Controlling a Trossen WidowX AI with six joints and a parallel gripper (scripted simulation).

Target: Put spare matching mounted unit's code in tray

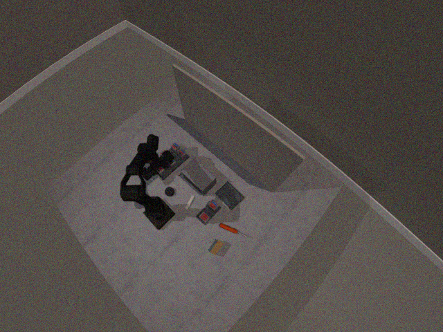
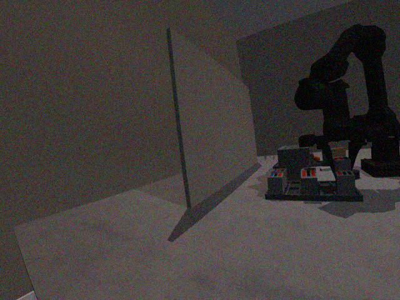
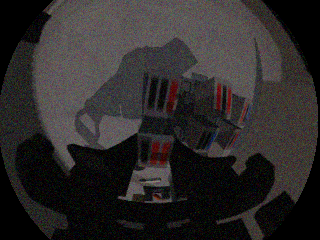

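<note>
My gripper (image 1: 160, 168) (image 2: 342, 165) (image 3: 154, 135) is shut on a small grey spare (image 2: 341, 162) (image 3: 155, 151). Its top shows one dark and two red bars in the wrist view. It is slightly raised behind the front row of the spares rack (image 2: 313, 197). A spare with two black bars and one red (image 2: 345, 183) (image 3: 161, 95) and one with red, black and red bars (image 2: 309, 184) (image 3: 223, 97) stand in that row. The tray (image 1: 230, 195) is a dark square. A tall grey box (image 1: 197, 175) (image 2: 293, 158) may be the mounted unit; its back code is not readable.
A large upright panel (image 1: 236, 124) (image 2: 213, 119) stands beyond the rack and box. A small block with two coded tops (image 1: 208, 211), a white stick (image 1: 190, 201), a black disc (image 1: 169, 191), an orange screwdriver (image 1: 228, 228) and a yellowish block (image 1: 216, 247) lie around.
</note>
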